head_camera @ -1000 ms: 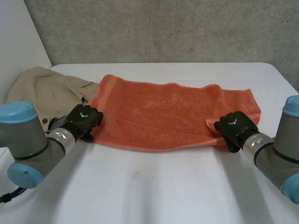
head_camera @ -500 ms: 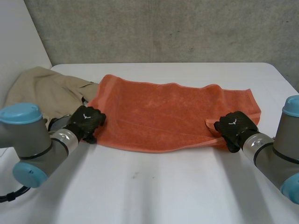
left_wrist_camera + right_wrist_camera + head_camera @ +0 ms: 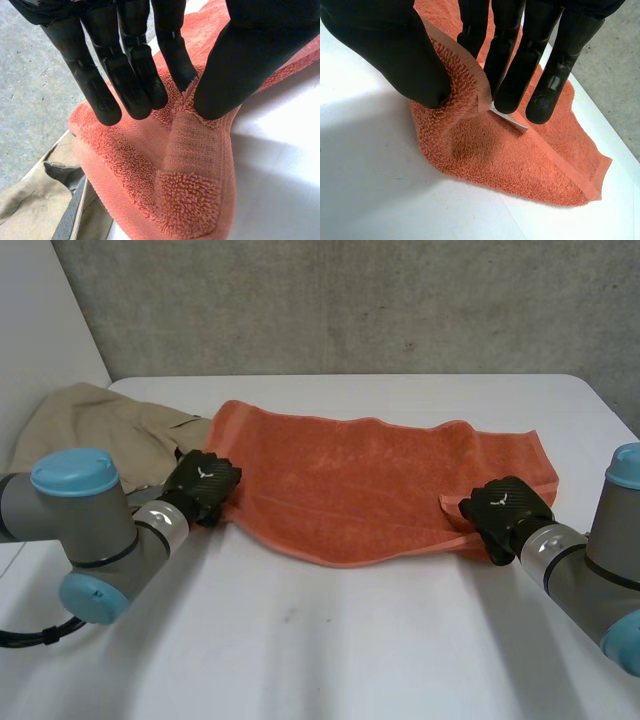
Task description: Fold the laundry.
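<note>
An orange towel (image 3: 370, 475) lies spread across the white table (image 3: 330, 640). My left hand (image 3: 203, 487) is at the towel's near left corner; in the left wrist view its fingers (image 3: 135, 80) and thumb pinch the towel (image 3: 195, 165) at that corner, which is lifted and bunched. My right hand (image 3: 503, 510) is at the near right corner. There its thumb (image 3: 395, 50) and fingers pinch a raised fold of the towel (image 3: 520, 160) with a small white tag (image 3: 510, 119) beside the fingertips.
A beige garment (image 3: 100, 435) lies heaped at the table's left side, touching the towel's left edge; it also lies beside the towel (image 3: 35, 210) in the left wrist view. A grey concrete wall stands behind the table.
My left hand has moved right and away from me, closed on the towel's near left corner and pulled it inward. The right hand has stayed put.
</note>
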